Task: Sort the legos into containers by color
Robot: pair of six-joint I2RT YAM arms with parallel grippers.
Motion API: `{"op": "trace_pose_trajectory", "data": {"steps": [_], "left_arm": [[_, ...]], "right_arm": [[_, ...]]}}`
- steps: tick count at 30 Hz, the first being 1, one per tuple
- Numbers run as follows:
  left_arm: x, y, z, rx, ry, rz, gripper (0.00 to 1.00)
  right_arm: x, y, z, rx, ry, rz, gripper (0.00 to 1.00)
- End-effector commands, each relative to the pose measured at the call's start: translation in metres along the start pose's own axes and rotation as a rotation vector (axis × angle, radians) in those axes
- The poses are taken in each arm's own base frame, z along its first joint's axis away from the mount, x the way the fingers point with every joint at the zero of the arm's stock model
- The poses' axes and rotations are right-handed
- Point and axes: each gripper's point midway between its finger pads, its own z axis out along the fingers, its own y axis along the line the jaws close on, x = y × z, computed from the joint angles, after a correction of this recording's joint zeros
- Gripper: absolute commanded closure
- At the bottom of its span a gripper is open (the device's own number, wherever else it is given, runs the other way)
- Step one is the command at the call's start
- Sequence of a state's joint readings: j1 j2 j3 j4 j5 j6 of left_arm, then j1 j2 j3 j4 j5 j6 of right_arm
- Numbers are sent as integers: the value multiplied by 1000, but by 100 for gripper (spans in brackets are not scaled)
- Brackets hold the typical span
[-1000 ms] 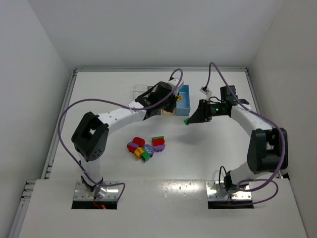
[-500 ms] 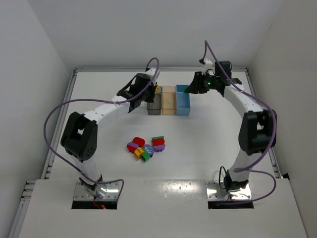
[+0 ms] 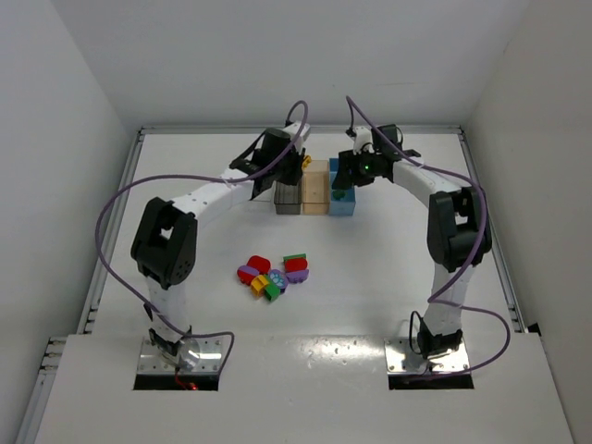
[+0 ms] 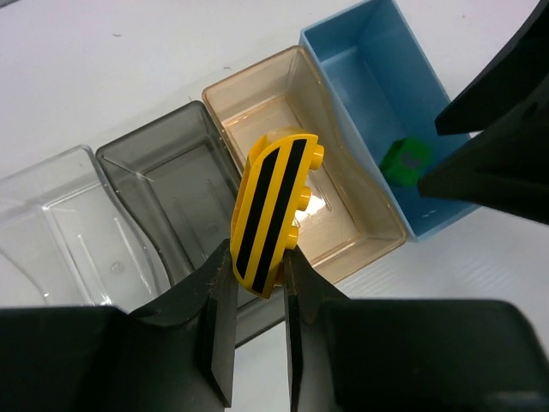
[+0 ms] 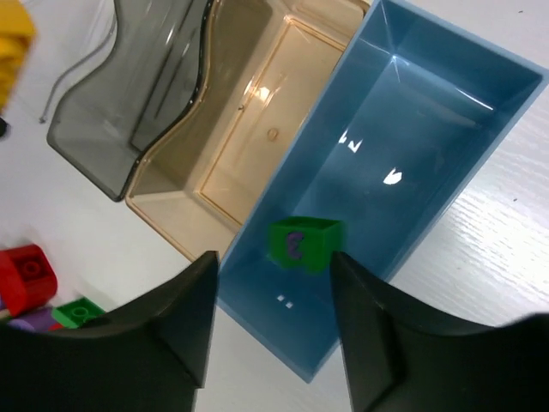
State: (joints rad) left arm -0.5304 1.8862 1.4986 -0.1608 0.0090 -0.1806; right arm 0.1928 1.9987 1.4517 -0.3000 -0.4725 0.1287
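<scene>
Above bins, left end effector and right end effector have converged since 0.5 s ago; left clamps yellow striped brick, right gapes empty. Wrist views show green brick inside blue bin.

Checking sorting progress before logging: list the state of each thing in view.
Left fingers: shut on yellow brick.
Right fingers: open.
Clear bin: empty.
Smoky grey bin: empty.
Tan bin: empty.
Light blue bin: holds green brick.
Other bricks: piled, unsorted.
</scene>
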Motion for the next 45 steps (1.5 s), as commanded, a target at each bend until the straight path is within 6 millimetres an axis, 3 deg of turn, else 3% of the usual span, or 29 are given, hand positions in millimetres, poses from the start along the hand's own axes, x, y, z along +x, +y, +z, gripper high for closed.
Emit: {"op": "trace_pose_trajectory", "data": {"steps": [1,4,8,12,14,15,16,17,20,21,25,26,27,28,29,30,31,32,33,36,37,38,40,43,45], "left_arm": [[-12,-8,9,39,-17,23,100],[-11,-19,18,62,-3,44,100],[1,-18,42,62,34,43,100],[9,-29,56,95,56,30,99],[7,-32,61,103,70,17,88],[8,-32,64,103,72,17,71],[15,-31,66,100,90,5,61],[15,-31,66,100,91,5,43],[9,-34,62,113,80,-4,26],[9,-36,62,124,81,-4,26],[-20,-44,33,153,14,-21,26],[-19,-42,26,146,3,-31,29],[-42,-41,3,131,-60,-28,30],[-48,-37,-8,108,-84,-29,32],[-41,-31,-16,74,-76,-52,34],[-57,-25,-39,35,-118,-63,36],[-55,-20,-49,27,-113,-81,37],[-52,-13,-58,15,-109,-108,37],[-31,4,-63,-18,-68,-159,37],[-12,30,-100,-50,-55,-181,17],[-5,40,-116,-22,-45,-165,6],[-2,34,-124,55,-33,-163,0],[8,42,-138,78,1,-175,0],[20,58,-153,90,41,-153,0],[38,67,-163,90,88,-138,0]], "right_arm": [[-30,-1,-7,46,-69,-76,38],[-38,-1,-15,71,-91,-95,32],[-56,10,-32,84,-139,-124,27],[-55,9,-52,100,-159,-130,27],[-54,11,-61,113,-164,-156,27],[-49,9,-62,125,-155,-151,27],[-45,10,-64,126,-147,-156,27],[-49,12,-69,126,-159,-162,27],[-37,11,-70,112,-136,-165,27],[-40,13,-74,112,-147,-170,27],[-34,23,-83,76,-133,-229,27],[-22,28,-81,65,-102,-267,27],[-19,30,-84,56,-102,-291,27],[-23,43,-96,25,-138,-326,27],[-7,45,-96,7,-126,-338,27],[0,54,-99,-19,-126,-366,27],[19,66,-99,-73,-100,-387,27],[21,77,-108,-94,-112,-458,27],[30,83,-110,-118,-98,-486,26],[63,107,-114,-206,-39,-569,25],[80,117,-111,-256,-2,-591,24],[91,130,-111,-309,9,-610,24],[103,141,-107,-352,33,-652,22],[129,165,-100,-445,99,-720,8],[132,176,-96,-486,113,-794,4]]}}
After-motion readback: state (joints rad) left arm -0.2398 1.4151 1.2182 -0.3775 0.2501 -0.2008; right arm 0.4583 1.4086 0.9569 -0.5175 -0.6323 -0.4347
